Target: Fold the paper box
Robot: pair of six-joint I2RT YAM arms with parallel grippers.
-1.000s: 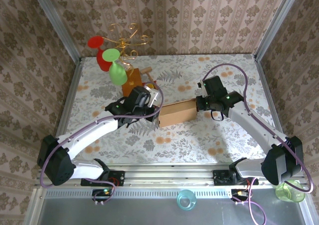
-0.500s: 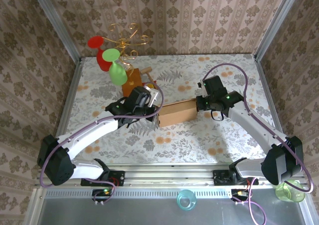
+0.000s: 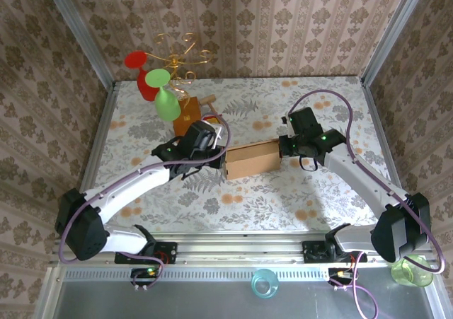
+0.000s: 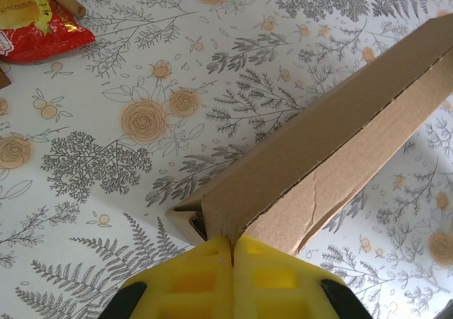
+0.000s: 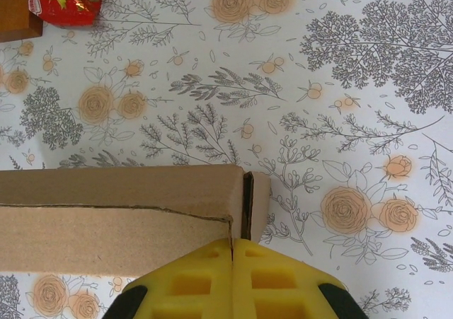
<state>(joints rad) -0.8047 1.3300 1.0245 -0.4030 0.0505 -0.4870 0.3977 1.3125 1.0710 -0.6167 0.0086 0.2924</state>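
The paper box (image 3: 251,160) sat nearly folded. Left gripper (image 4: 232,245) and right gripper (image 5: 232,247), pads pressed together, apparently pinched its ends; its lid seam likely needed tucking.

The paper box (image 4: 340,170) is matt brown corrugated cardboard, rough at the cut edges and cracked along one crease; finger pads (image 4: 191,283) matt yellow, moulded, rubbery-looking; table (image 5: 340,71) smooth printed sheet; red packet (image 4: 35,22) glossy film.
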